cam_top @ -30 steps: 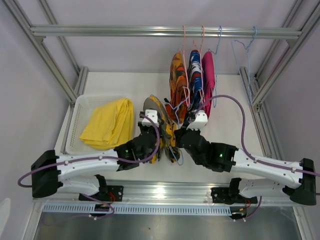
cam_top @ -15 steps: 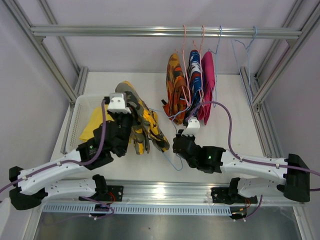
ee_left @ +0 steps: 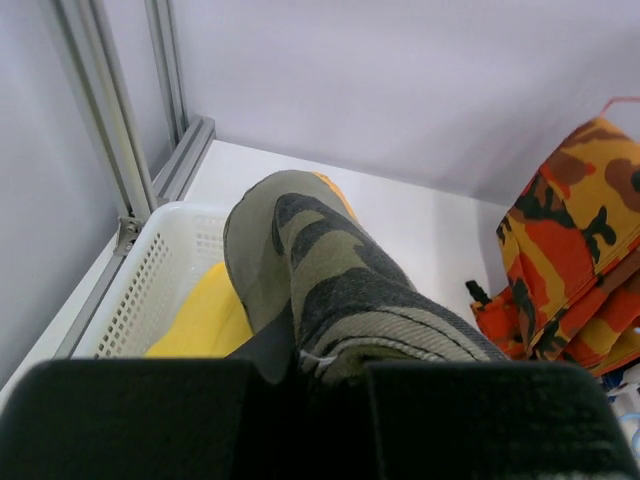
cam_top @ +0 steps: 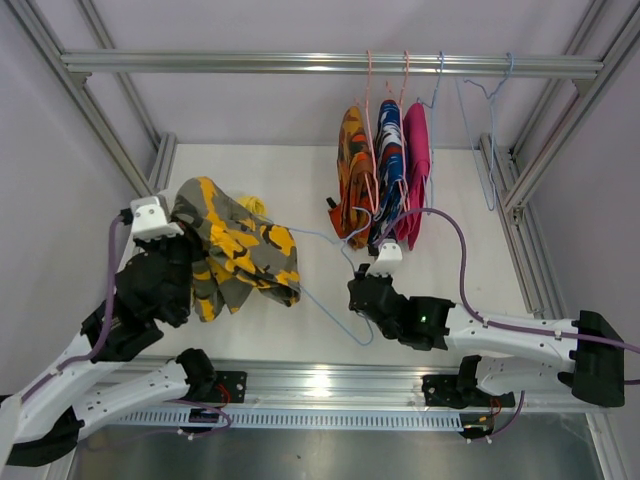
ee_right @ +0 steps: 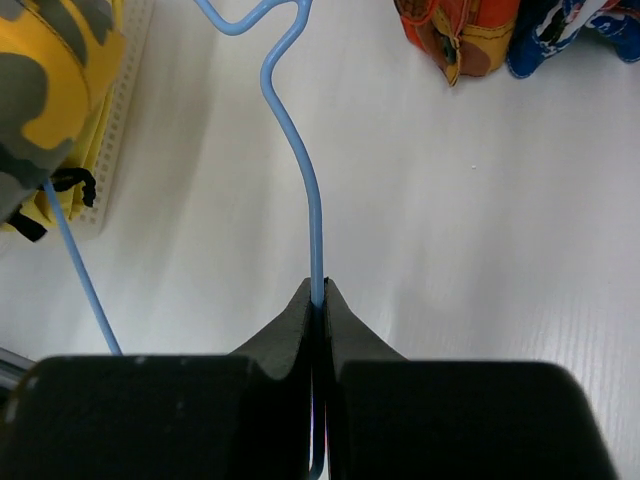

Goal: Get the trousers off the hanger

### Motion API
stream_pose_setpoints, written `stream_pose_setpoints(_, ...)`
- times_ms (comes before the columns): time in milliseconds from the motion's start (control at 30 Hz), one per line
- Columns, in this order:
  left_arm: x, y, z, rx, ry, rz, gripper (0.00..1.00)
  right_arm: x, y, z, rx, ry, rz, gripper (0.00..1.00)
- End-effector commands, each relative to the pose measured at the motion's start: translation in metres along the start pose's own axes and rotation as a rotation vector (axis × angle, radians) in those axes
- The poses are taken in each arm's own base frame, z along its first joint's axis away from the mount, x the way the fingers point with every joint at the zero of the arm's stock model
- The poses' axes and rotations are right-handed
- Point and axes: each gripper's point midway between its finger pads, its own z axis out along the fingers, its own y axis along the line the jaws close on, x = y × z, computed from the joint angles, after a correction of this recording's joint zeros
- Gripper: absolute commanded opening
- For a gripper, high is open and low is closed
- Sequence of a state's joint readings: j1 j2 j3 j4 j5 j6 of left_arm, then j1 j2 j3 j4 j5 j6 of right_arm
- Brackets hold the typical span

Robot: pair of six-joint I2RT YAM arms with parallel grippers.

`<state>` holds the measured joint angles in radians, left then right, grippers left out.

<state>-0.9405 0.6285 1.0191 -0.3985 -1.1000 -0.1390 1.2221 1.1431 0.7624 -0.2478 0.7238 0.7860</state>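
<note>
Your left gripper (ee_left: 300, 368) is pinched tight on the olive-yellow camouflage cloth trousers (cam_top: 235, 250) and holds them bunched above the white perforated plastic basket (ee_left: 190, 215) at the table's (cam_top: 300, 190) left edge. The plain yellow trousers (ee_left: 200, 320) lie folded inside that basket. Your right gripper (ee_right: 317, 295) is clamped on the thin light-blue wire hanger (ee_right: 300, 170), low over the table's near middle. One arm of the wire reaches the camouflage cloth, though you cannot tell whether it is threaded through. At the far edge, three pairs hang from the metal rail (cam_top: 300, 63) on wire hangers: orange patterned (cam_top: 352, 175), blue-red-white patterned (cam_top: 390, 160) and plain magenta pink (cam_top: 417, 165), pressed side by side.
</note>
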Motion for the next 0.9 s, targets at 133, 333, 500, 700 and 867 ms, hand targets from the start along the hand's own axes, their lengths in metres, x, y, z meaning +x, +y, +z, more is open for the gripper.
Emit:
stream_pose_setpoints(133, -0.054, 0.026, -0.010, -0.047, -0.111, -0.161, 0.01, -0.008, 0.003, 0.001, -0.013, -0.043, 0.071, 0.00)
stream_pose_setpoints(333, -0.076, 0.054, -0.019, -0.113, -0.170, -0.194, 0.01, -0.007, 0.001, 0.000, -0.011, -0.039, 0.064, 0.00)
stream_pose_setpoints(500, -0.078, 0.074, -0.024, -0.168, -0.185, -0.189, 0.01, -0.006, 0.001, 0.000, -0.015, -0.037, 0.065, 0.00)
stream_pose_setpoints(700, -0.084, 0.094, -0.032, -0.214, -0.206, -0.197, 0.01, -0.002, -0.004, -0.001, -0.003, -0.028, 0.053, 0.00)
stream_pose_setpoints(867, -0.094, 0.105, -0.039, -0.214, -0.228, -0.231, 0.01, 0.007, -0.013, 0.001, 0.019, -0.012, 0.037, 0.00)
